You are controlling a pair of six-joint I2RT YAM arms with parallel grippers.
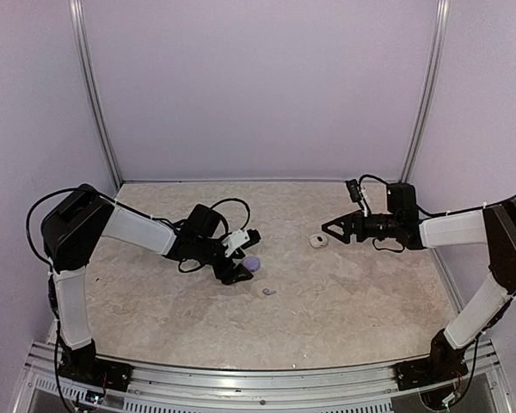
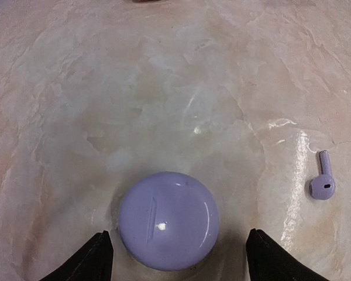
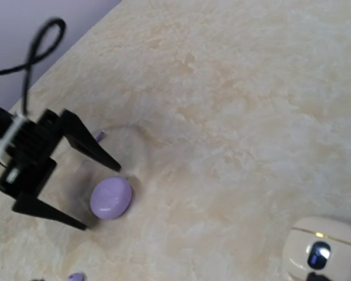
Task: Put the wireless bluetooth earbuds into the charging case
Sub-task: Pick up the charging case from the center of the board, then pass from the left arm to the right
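Observation:
A closed lilac charging case [image 2: 168, 219] lies on the table between the fingers of my left gripper [image 2: 175, 260], which is open and straddles it without touching. The case also shows in the top view [image 1: 252, 263] and the right wrist view [image 3: 111, 198]. One lilac earbud [image 2: 322, 184] lies loose to the right of the case, and also shows in the top view [image 1: 268, 292]. A second lilac bit [image 3: 99, 136] peeks out behind the left gripper's finger. A white case [image 1: 317, 242] with a blue light [image 3: 319, 253] sits just in front of my open, empty right gripper [image 1: 331, 232]. No white earbuds show.
The marbled beige table [image 1: 344, 301] is walled by lilac panels at the back and sides. A black cable [image 3: 32, 52] loops over the left arm's wrist.

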